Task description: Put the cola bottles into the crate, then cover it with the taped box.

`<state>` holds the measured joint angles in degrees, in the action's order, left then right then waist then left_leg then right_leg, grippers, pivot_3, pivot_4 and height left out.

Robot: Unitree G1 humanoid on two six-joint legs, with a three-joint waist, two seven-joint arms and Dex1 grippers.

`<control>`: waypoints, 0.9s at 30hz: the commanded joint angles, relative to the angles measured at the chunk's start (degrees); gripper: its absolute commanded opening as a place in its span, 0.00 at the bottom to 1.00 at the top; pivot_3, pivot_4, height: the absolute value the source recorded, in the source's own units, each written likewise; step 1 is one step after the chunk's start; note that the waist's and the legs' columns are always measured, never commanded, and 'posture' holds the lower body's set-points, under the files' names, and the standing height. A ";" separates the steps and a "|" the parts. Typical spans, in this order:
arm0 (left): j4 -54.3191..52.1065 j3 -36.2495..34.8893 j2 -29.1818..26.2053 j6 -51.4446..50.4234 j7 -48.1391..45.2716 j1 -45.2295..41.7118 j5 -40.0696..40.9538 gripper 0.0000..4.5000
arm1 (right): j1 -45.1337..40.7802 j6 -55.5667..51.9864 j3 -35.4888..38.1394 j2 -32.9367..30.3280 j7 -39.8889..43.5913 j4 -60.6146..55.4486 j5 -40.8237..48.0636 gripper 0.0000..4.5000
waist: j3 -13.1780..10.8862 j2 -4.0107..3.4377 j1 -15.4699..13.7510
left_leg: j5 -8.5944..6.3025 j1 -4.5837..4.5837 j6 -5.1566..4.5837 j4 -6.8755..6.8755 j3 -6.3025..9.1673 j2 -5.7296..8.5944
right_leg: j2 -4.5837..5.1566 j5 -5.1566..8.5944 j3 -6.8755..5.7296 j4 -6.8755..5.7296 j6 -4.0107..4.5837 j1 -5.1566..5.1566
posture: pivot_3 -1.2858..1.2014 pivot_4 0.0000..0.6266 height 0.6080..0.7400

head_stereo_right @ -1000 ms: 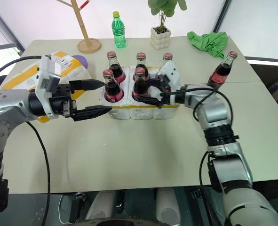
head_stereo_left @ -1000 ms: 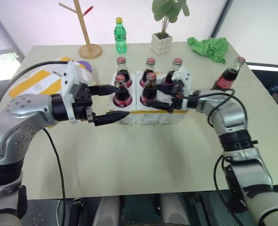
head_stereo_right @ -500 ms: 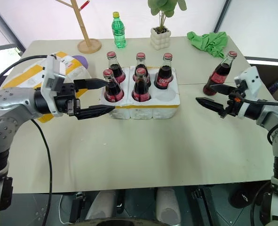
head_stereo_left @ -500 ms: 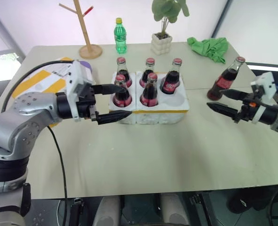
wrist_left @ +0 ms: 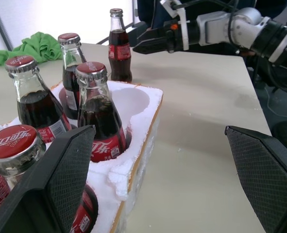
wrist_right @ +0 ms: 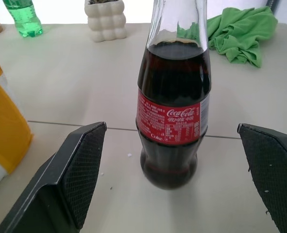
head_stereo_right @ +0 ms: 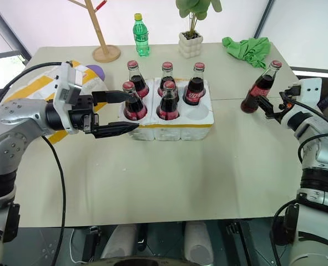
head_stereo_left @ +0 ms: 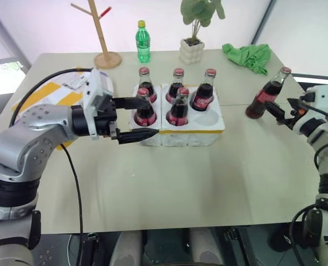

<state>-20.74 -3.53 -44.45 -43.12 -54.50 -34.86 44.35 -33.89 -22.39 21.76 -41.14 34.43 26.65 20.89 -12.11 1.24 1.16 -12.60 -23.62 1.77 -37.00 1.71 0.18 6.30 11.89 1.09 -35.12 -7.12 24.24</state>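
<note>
Five cola bottles (head_stereo_right: 168,102) already stand in the crate (head_stereo_right: 166,123), which sits mid-tabletop toward the far edge, and the well at its near right corner is empty. The last cola bottle (head_stereo_right: 259,88) stands alone by the right edge of the tabletop, upright, with the right tool (wrist_right: 175,179) released and spread wide just short of it, not touching the glass. It is probably fairly heavy for its size, being glass and nearly full, rigid and breakable, and smooth enough to slip; the paper label band around the widest part looks like the surest place to clamp, low enough to keep it from tipping as it lifts. The left tool (head_stereo_right: 118,112) is also released, its fingers hanging by the crate's left end with no bottle between them. The crate is foam, so it should be light and liable to slide or crumble at the rim if a bottle knocks it. The taped box (head_stereo_right: 39,90) lies near the left edge, largely hidden behind the left arm, so its full shape and shipping label are hard to read. The lone bottle's cap is cut off in the right wrist view, and I cannot tell how deep the empty well goes.
</note>
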 commanded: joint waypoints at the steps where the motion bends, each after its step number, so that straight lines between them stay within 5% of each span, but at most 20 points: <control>1: -1.62 -1.74 -0.83 0.50 0.24 -0.60 0.09 1.00 | -3.29 2.83 0.13 0.37 -0.24 2.40 -0.20 0.98 | 0.00 0.00 0.01 | 0.00 0.00 0.00 0.00 0.00 0.00 | 0.00 0.00 0.00 0.00 0.00 0.00 | 0.52 0.24 1.00; 22: -2.74 -2.85 -2.26 -0.43 1.54 -0.28 1.04 1.00 | -18.84 19.85 -4.70 4.94 -3.00 31.50 -7.39 0.98 | 0.00 0.00 1.12 | 0.00 0.00 0.00 0.02 0.01 0.00 | -0.01 -0.01 0.00 0.00 -0.01 -0.01 | 0.52 0.24 1.00; 27: -3.31 -3.03 -2.41 -0.77 1.94 -0.04 1.40 1.00 | -20.59 20.70 -2.62 5.19 -2.30 33.69 -5.52 0.60 | 0.00 -0.01 1.53 | 0.00 0.01 0.00 0.04 0.02 0.00 | -0.02 -0.01 0.00 0.00 -0.01 0.00 | 0.52 0.24 1.00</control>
<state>-22.41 -4.38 -46.03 -43.71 -52.71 -34.52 45.04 -52.33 -2.83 17.57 -35.33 31.84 60.82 14.13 -12.12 1.24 2.69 -12.60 -23.60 1.77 -36.94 1.73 0.18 6.29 11.88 1.09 -35.12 -7.13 24.24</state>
